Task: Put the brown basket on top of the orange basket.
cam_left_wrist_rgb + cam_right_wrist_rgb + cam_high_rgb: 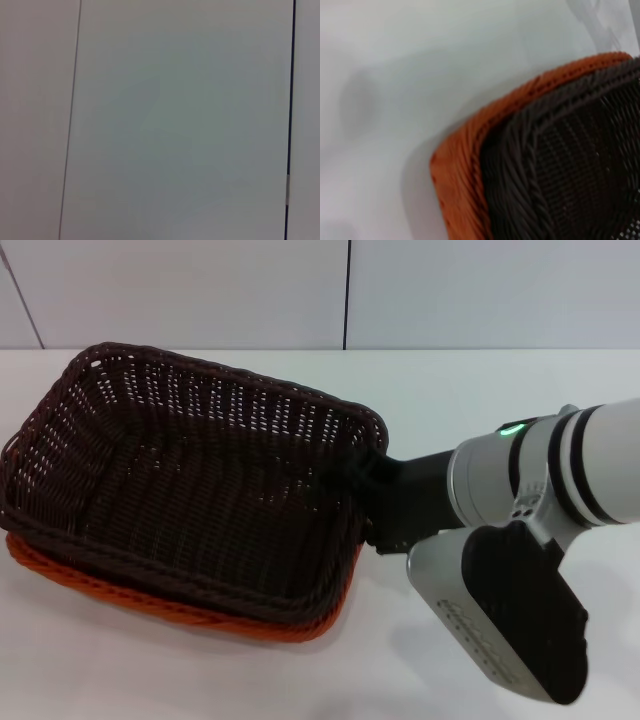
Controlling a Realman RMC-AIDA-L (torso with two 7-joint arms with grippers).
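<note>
The brown basket point(190, 480) sits nested inside the orange basket point(150, 600) on the left of the white table. Only the orange rim shows along the near and right sides. My right gripper point(372, 472) reaches in from the right and meets the brown basket's right rim about midway along, dark against the dark weave. The right wrist view shows a corner of the brown basket point(560, 165) inside the orange basket point(460, 170), and none of my own fingers. My left gripper is out of view; its wrist camera sees only a pale panelled wall.
The white table point(480, 390) carries both baskets. A white panelled wall point(200, 290) with dark seams stands right behind them. My right forearm point(560, 470) and its grey camera housing point(510, 610) hang over the table's near right.
</note>
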